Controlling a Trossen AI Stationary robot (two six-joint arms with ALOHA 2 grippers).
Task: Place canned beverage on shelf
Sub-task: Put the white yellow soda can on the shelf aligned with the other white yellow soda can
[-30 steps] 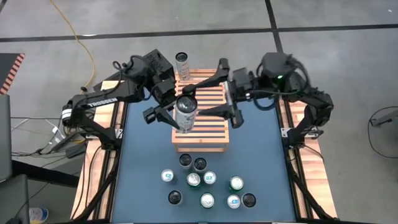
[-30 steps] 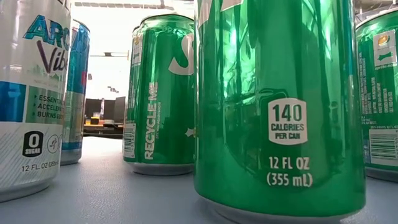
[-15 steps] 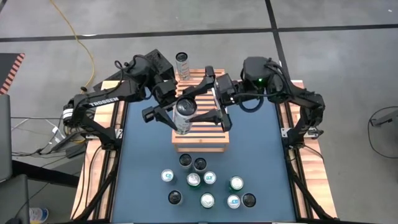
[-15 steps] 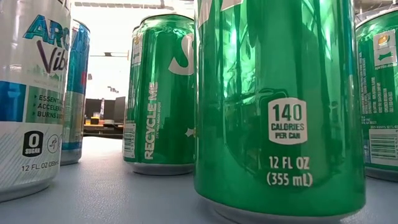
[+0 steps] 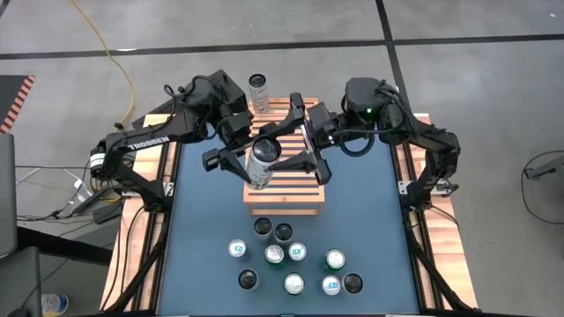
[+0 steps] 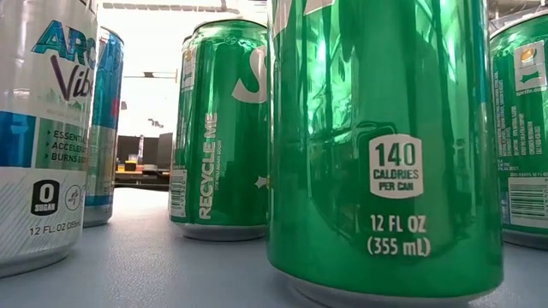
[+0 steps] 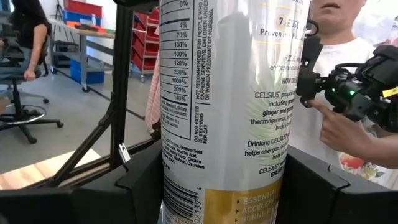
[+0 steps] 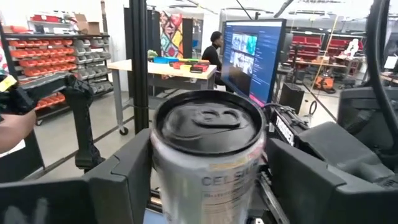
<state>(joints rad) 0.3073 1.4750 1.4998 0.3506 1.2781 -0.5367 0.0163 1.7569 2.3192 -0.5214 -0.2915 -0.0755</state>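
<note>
A silver can [image 5: 261, 164] with white and gold print is held tilted in the air above the slatted wooden shelf [image 5: 300, 199]. My left gripper [image 5: 249, 169] comes from the table's left and is shut on the can's lower body [image 7: 224, 186]. My right gripper [image 5: 269, 148] reaches in level from the right. Its two fingers stand close on either side of the can's upper part [image 8: 208, 180], just below the dark lid [image 8: 208, 121]. A second can [image 5: 258, 91] stands upright at the shelf's far left corner. My left gripper pinches the can's lower body [image 7: 186, 186] between its two fingers, coming in roughly level from the table's left. The can is lifted clear of the shelf, and its lid leans toward the far edge. My right gripper's fingers [image 8: 124, 177] lie right beside the can's upper wall; whether they touch it I cannot tell.
Several cans [image 5: 286, 260] stand in a cluster on the blue table near its front edge; the low view is filled by green ones [image 6: 385, 145]. A person [image 7: 348, 74] stands beyond the table with a hand [image 7: 336, 130] raised. The shelf's near half is bare slats.
My right gripper has moved toward the table's left, so its fingers now flank the top of the can. The left gripper and the can have stayed almost in place above the shelf.
</note>
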